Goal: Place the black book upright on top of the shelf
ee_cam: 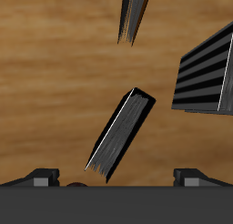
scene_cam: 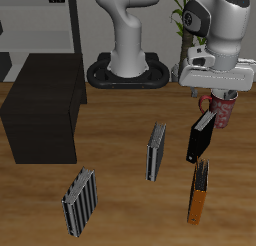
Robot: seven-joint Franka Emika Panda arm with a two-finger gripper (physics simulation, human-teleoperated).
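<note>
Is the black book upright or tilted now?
Upright. The black book stands upright under the gripper, on the table; the jaws do not grip it.

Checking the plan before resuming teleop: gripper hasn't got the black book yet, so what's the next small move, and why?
Probably lower the open gripper to the black book to grasp it. The gripper appears open above the black book, which stands upright on the table. The grey book stands between it and the shelf, so stay above it when carrying later.
</note>
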